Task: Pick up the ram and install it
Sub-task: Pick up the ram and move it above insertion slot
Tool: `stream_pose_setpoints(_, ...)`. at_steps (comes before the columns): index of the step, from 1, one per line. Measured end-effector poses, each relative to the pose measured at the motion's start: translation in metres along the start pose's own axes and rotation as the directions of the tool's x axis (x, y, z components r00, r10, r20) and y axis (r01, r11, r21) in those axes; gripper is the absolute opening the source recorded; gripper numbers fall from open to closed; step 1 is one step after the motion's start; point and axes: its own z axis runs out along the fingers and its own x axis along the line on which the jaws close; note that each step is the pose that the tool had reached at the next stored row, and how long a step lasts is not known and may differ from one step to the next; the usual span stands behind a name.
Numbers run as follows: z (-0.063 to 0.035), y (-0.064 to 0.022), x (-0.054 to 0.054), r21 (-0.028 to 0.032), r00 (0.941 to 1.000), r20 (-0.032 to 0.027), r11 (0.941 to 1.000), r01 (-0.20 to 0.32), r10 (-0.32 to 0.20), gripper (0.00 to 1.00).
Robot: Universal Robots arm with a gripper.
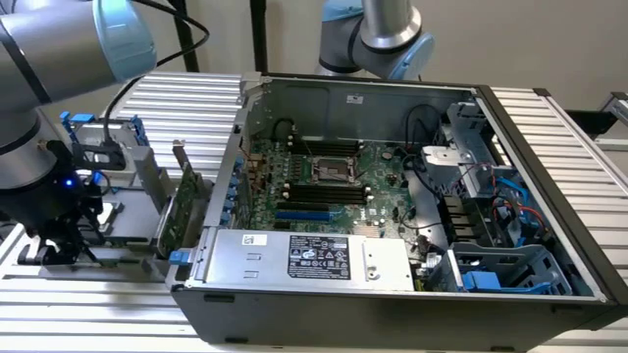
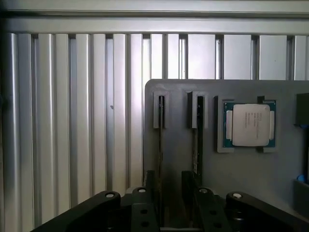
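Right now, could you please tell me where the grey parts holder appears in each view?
Exterior view: the grey parts holder sits at the exterior view's left, beside the computer case, by the tool.
Wrist view: the holder lies ahead of the tool, carrying a processor.
Shared landmark: the ribbed aluminium table under the holder.

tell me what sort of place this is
Probably a robotics lab bench for computer assembly: a robot arm, an open computer case on a slatted aluminium table, and a grey holder carrying a processor.
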Motion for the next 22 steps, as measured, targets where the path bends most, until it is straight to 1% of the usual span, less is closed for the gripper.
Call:
stream_pose_setpoints(6,0.011,-0.0004,0.003,0.0001,1.0,0.0001,1.0,0.001,-0.001,1.0)
stream_pose_setpoints(10,0.0169,-0.0006,0.004,0.0037,1.0,-0.0002,1.0,0.007,-0.007,1.0)
stream_pose_setpoints(13,0.0184,-0.0006,0.004,0.0076,0.9998,-0.0002,0.9998,0.018,-0.018,1.0)
stream_pose_setpoints(14,0.0187,-0.0003,0.004,0.0087,0.9998,0.0007,0.9997,0.022,-0.022,1.0)
stream_pose_setpoints(18,0.0202,0.0005,0.005,0.0092,0.9995,0.0047,0.9995,0.031,-0.031,1.0)
stream_pose_setpoints(22,0.0224,0.0004,0.005,0.009,0.9995,0.0063,0.9995,0.032,-0.032,1.0)
